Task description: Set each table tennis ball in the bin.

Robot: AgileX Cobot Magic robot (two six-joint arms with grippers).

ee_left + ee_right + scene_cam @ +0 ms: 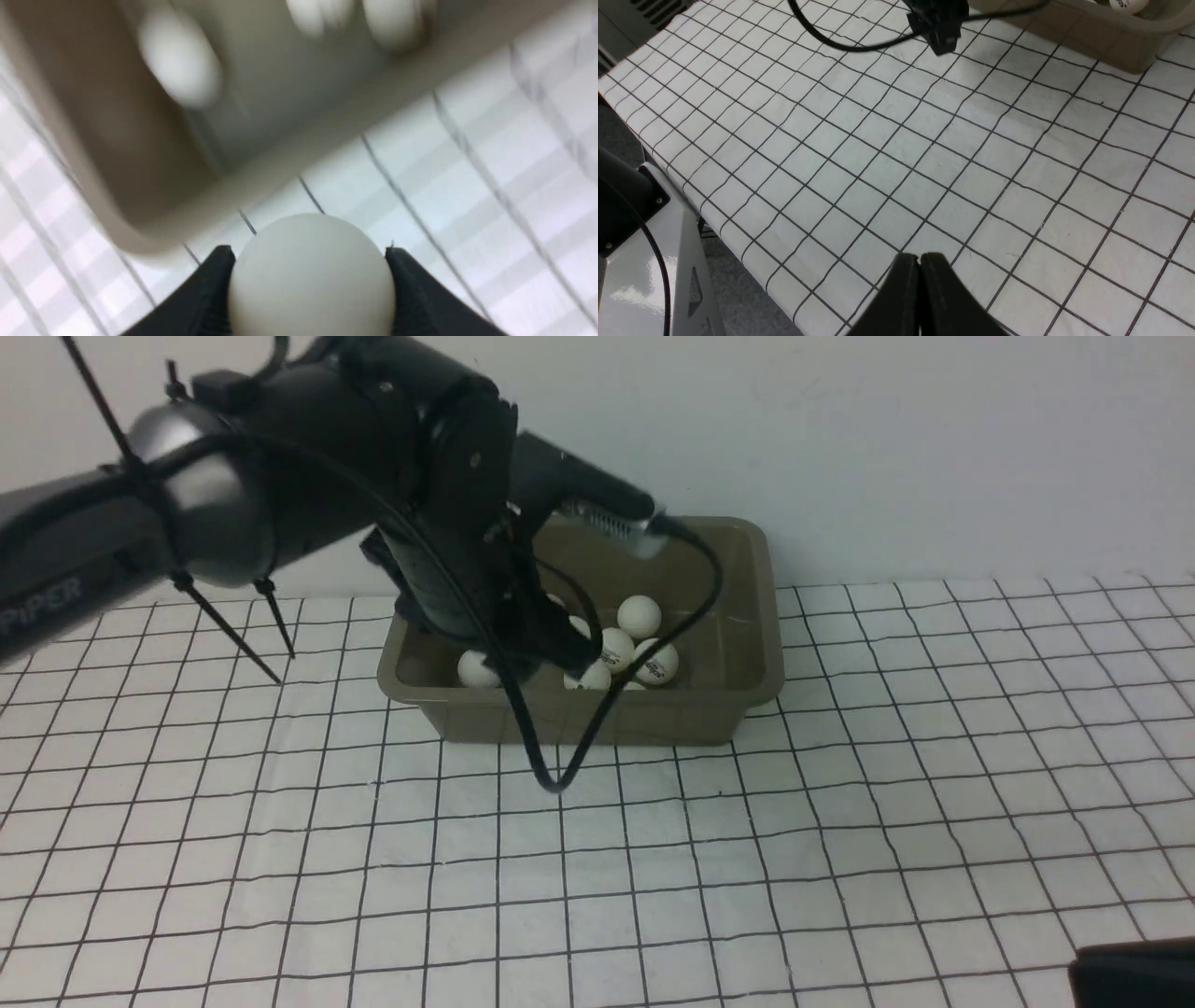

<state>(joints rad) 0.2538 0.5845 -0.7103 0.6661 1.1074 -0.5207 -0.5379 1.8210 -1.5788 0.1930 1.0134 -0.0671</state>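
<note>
In the left wrist view my left gripper (309, 254) is shut on a white table tennis ball (310, 280), one black finger against each side. The ball hangs over the gridded cloth just outside a corner of the olive-grey bin (117, 140), which is blurred. In the front view my left arm (439, 523) leans over the bin's (738, 695) front left part and hides its own gripper. Several white balls (639, 614) lie inside the bin, some with printed logos. My right gripper (920, 257) is shut on nothing, high over the cloth near the table's front edge.
A white cloth with a black grid (747, 859) covers the table. A black cable (551, 775) loops down from the left arm in front of the bin. The table edge and the robot's base (654, 261) show in the right wrist view. A wall stands behind the bin.
</note>
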